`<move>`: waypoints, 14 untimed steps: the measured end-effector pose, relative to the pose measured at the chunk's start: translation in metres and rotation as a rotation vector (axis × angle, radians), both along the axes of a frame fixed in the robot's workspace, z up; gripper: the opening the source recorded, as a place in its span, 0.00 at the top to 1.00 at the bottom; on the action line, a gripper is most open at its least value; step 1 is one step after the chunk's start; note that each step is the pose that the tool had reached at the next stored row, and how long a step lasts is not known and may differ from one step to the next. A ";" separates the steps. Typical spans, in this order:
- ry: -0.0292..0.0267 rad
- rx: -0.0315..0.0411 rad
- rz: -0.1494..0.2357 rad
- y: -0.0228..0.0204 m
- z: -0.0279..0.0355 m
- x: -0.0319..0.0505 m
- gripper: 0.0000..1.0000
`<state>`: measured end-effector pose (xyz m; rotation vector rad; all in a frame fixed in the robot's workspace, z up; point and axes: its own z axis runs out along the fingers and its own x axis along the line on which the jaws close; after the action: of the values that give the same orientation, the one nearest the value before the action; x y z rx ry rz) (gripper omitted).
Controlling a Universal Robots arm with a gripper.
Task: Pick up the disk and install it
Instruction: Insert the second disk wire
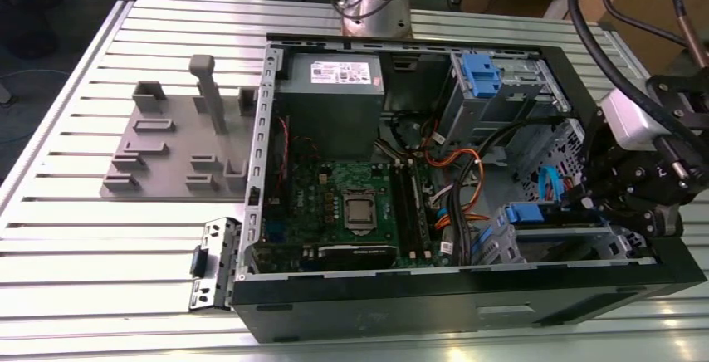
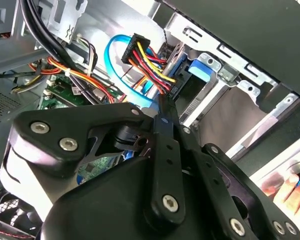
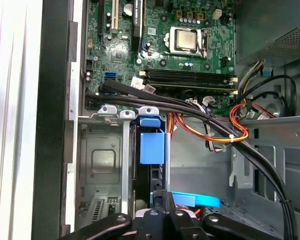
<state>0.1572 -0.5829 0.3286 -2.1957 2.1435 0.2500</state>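
The arm reaches down into the open computer case (image 1: 466, 287) at the exterior view's right, above the lower drive cage (image 3: 102, 165); the jaws (image 3: 160, 212) look drawn together just above the rear edge of the disk (image 3: 152, 147), whose blue frame sits upright in the cage slot directly ahead of them, with cables (image 2: 145, 60) alongside.

The end effector (image 3: 159, 202) has its fingertips in view at the top of the drive cage (image 3: 110, 165).
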 end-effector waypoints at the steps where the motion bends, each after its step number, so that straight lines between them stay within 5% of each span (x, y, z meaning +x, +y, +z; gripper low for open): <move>1: 0.0002 0.0005 0.000 0.0000 -0.0008 0.0003 0.90; 6: 0.0003 0.0046 0.000 0.0003 0.0021 0.0019 0.90; 14: 0.0009 0.0024 0.000 0.0000 0.0209 0.0076 0.90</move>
<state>0.1648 -0.5829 0.3494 -2.1949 2.1424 0.2534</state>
